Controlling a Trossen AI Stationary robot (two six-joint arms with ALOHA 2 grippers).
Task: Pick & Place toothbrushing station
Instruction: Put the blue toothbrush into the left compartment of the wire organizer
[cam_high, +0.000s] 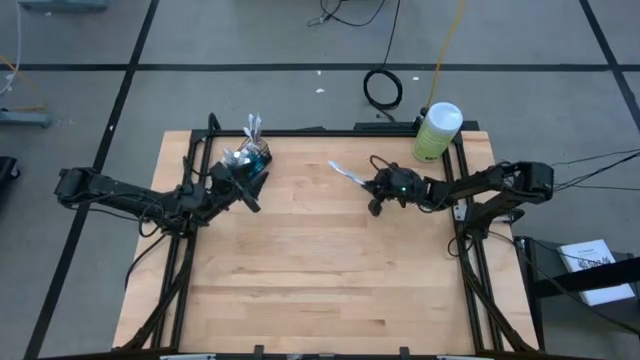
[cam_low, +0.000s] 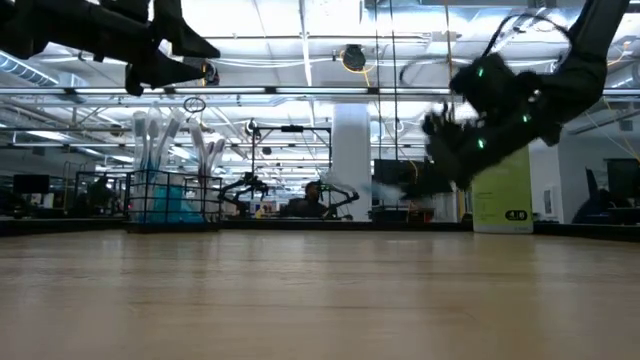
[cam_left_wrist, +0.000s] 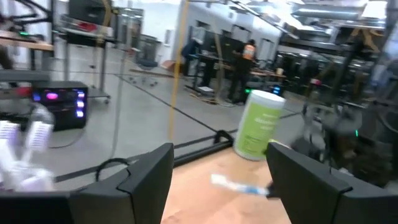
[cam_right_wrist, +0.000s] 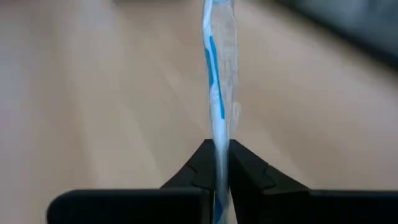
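Note:
The dark wire-mesh cup holder (cam_high: 252, 156) stands at the table's far left with several blue-and-white toothbrushes upright in it (cam_low: 165, 190). My left gripper (cam_high: 255, 190) hovers open just near of the holder, pointing toward the table's right, its fingers (cam_left_wrist: 149, 180) wide apart with nothing between them. My right gripper (cam_high: 368, 183) is at the far middle of the table, shut on one blue-and-white toothbrush (cam_high: 345, 173). That brush also shows in the left wrist view (cam_left_wrist: 239, 185). My right gripper pinches one end of the toothbrush's handle (cam_right_wrist: 219, 146) between its two fingers. The fingers come from the table's right, slanting a little downward. The brush sticks straight out ahead of the fingertips toward the far left. In the low view it seems off the tabletop (cam_low: 385, 190).
A pale green canister with a white lid (cam_high: 437, 130) stands at the table's far right corner, behind my right arm. Black frame rails (cam_high: 330, 131) run along the far edge and both sides. Bare wood (cam_high: 320, 270) covers the middle and near part.

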